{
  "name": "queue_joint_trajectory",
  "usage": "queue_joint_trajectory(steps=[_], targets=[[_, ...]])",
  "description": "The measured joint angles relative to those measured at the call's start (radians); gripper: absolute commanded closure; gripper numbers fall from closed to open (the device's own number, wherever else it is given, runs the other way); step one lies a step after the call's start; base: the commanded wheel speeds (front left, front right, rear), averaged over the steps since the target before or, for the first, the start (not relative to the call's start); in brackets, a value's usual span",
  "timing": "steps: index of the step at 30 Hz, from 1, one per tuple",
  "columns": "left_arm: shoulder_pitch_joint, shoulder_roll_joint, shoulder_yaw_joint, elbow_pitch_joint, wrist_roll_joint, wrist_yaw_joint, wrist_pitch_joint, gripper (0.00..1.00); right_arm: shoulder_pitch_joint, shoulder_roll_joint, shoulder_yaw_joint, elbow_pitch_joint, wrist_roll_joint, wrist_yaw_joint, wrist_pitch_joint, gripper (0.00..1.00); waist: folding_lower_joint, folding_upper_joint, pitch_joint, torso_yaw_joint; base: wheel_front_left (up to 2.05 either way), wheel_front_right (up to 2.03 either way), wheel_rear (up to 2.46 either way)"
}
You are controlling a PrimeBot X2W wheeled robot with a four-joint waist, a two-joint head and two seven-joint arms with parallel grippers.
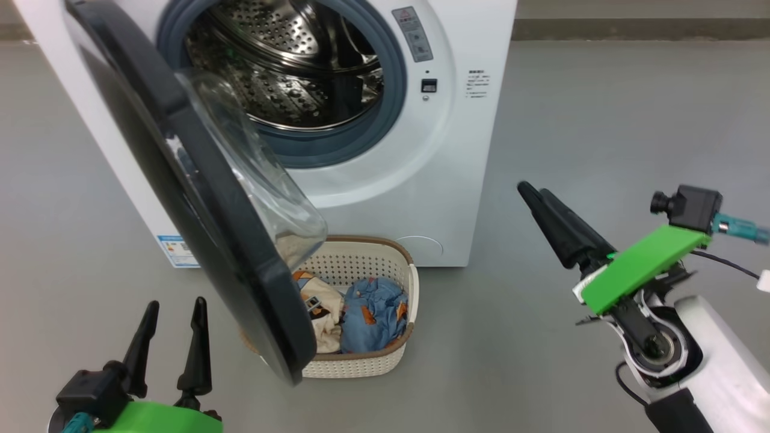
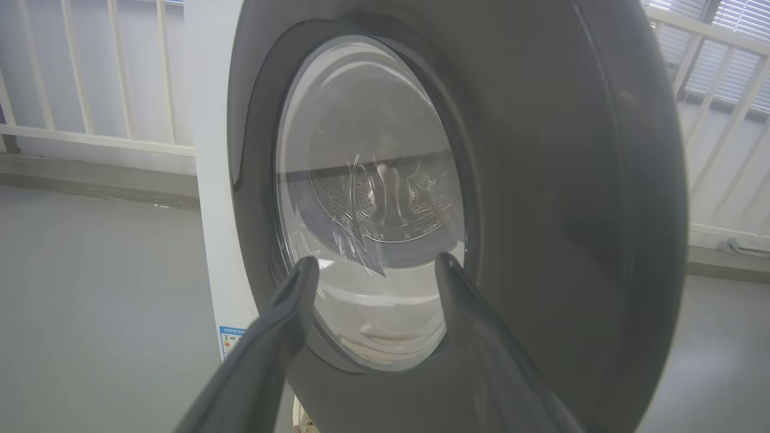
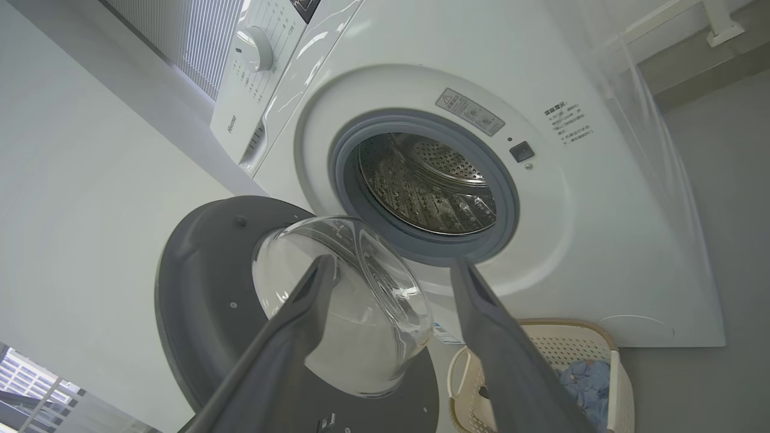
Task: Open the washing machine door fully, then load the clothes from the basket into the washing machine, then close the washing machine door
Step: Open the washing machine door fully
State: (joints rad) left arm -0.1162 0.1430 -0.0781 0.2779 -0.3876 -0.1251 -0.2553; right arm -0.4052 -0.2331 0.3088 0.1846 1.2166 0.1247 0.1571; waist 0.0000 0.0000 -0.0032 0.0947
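Nearest, low on the robot's left, the left gripper [image 1: 175, 305] points its two dark fingers upward with a clear gap between them and nothing held. Its wrist view faces the door's outer side, so it seems placed to push that face. The right gripper [image 1: 534, 190], raised at the right, is spread and empty too, aimed toward the opening. Between them the large round glossy black washing machine door [image 1: 180, 198], with its bulging glass bowl, stands partly swung and overhangs the left part of the small cream perforated basket [image 1: 367, 264]. In the basket the cream printed garment [image 1: 325, 313] and the light blue garment [image 1: 373, 313] lie touching. Behind, the big white washing machine [image 1: 421, 180] shows its steel perforated drum [image 1: 289, 66] with no clothes seen in it. Swinging the door wider likely comes first.
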Motion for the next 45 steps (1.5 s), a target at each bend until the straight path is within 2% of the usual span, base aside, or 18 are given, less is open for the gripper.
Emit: queue_joint_trajectory(steps=[2, 4, 10, 14, 27, 31, 45], targets=[[0.000, 0.001, 0.000, -0.002, -0.001, 0.002, 0.000, 0.00, 0.026, -0.032, 0.015, -0.003, -0.101, 0.000, -0.082, 0.00, 0.0000, 0.0000, 0.002, -0.014, 0.00, 0.00, 0.00], [0.000, 0.001, 0.000, -0.004, -0.007, 0.003, 0.000, 0.00, 0.045, -0.042, 0.016, -0.002, -0.150, 0.000, -0.139, 0.00, 0.0000, 0.0000, 0.001, -0.020, 0.00, 0.00, 0.00], [0.015, 0.003, 0.001, -0.014, -0.009, 0.012, 0.000, 0.00, 0.110, -0.056, 0.013, 0.026, -0.332, 0.000, -0.307, 0.00, 0.0000, 0.0001, -0.003, -0.037, 0.00, 0.00, 0.00], [0.020, 0.003, 0.005, -0.019, -0.010, 0.014, 0.000, 0.00, 0.156, -0.048, 0.009, 0.064, -0.425, 0.000, -0.366, 0.00, 0.0000, 0.0000, -0.004, -0.050, 0.00, 0.00, 0.00], [0.021, -0.001, 0.016, -0.033, -0.015, 0.022, 0.000, 0.00, 0.201, 0.039, -0.088, 0.143, -0.680, 0.000, -0.406, 0.00, 0.0000, 0.0000, -0.008, -0.096, 0.00, 0.00, 0.00], [0.021, -0.003, 0.016, -0.033, -0.015, 0.022, 0.000, 0.00, 0.211, 0.048, -0.121, 0.145, -0.751, 0.000, -0.407, 0.00, 0.0000, 0.0000, -0.011, -0.099, 0.00, 0.00, 0.00], [0.024, -0.004, 0.017, -0.033, -0.015, 0.022, 0.000, 0.00, 0.211, 0.066, -0.116, 0.182, -0.795, 0.000, -0.407, 0.00, 0.0000, 0.0000, -0.013, -0.098, 0.00, 0.00, 0.00]])
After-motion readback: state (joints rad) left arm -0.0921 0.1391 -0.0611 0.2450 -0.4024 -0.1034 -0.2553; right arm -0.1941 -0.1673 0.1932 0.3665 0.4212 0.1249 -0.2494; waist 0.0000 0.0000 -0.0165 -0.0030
